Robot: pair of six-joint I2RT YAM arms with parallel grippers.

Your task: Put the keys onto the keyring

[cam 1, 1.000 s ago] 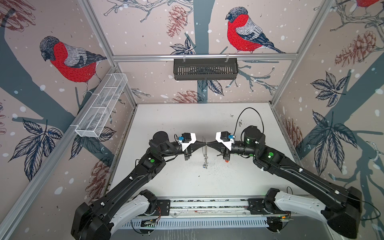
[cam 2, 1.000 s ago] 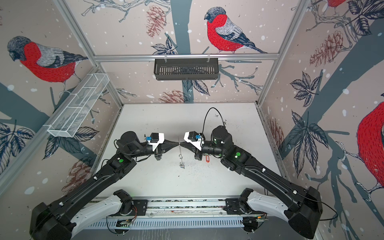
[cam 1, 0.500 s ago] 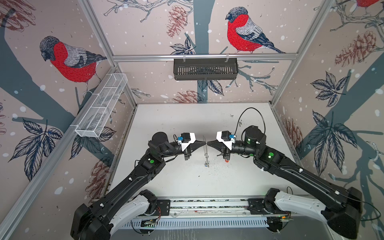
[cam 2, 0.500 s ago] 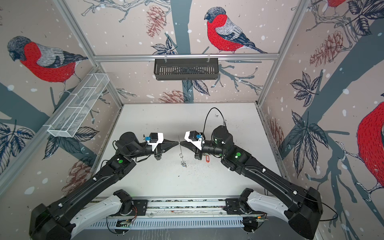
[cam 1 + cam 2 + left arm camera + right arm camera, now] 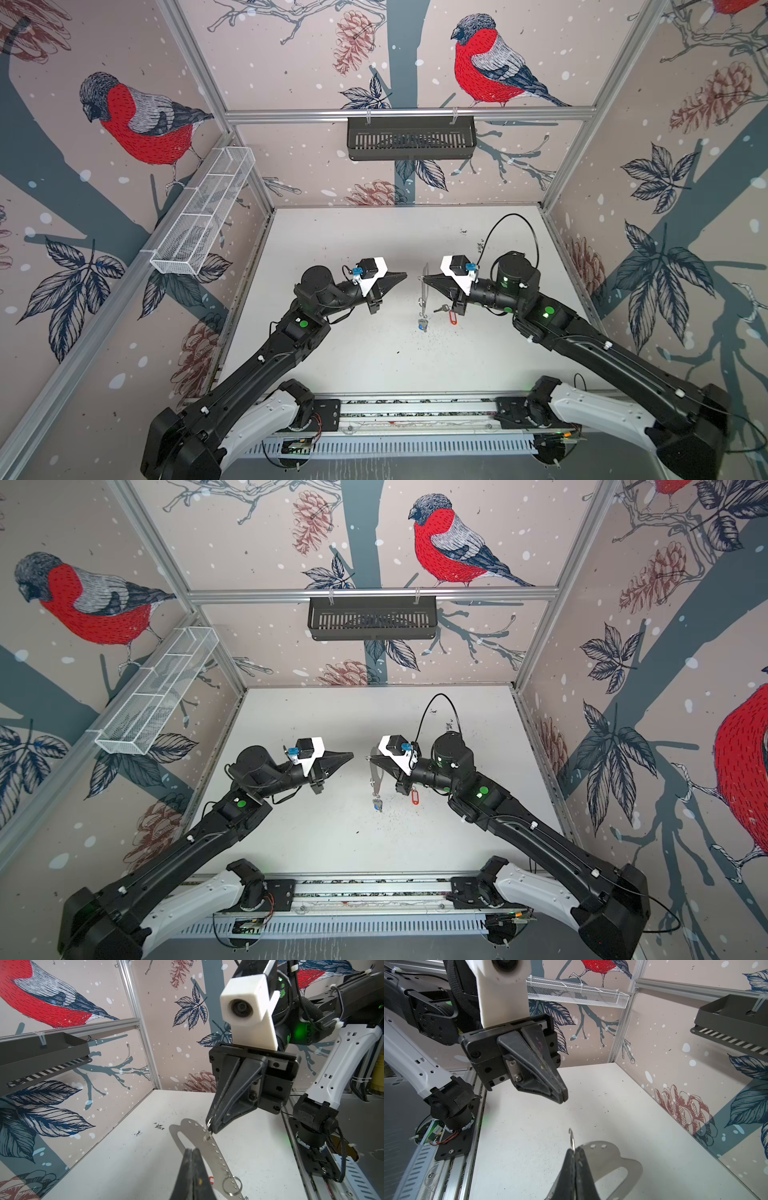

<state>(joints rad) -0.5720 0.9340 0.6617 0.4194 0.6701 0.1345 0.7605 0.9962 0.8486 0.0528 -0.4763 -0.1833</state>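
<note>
The keyring (image 5: 423,291) (image 5: 376,777), a grey see-through plate, hangs edge-on above the table. My right gripper (image 5: 424,281) (image 5: 574,1150) is shut on its top edge, at a small metal ring (image 5: 572,1138). Keys with a blue tag (image 5: 422,325) (image 5: 377,805) dangle from the plate's lower end. Keys with a red-orange tag (image 5: 452,318) (image 5: 414,796) lie on the table under the right wrist. My left gripper (image 5: 405,275) (image 5: 192,1149) is shut and holds nothing, a short gap to the left of the plate (image 5: 199,1136). Another ring (image 5: 232,1186) hangs on the plate's holed edge.
A black slotted basket (image 5: 410,137) hangs on the back wall and a white mesh basket (image 5: 203,216) on the left wall. The arms' base rail (image 5: 415,415) runs along the table's front edge. Dark specks (image 5: 432,336) lie under the keys.
My left gripper has drawn back to the left, away from the right gripper's tip where the two met. The keyring stays hanging in the right gripper.
</note>
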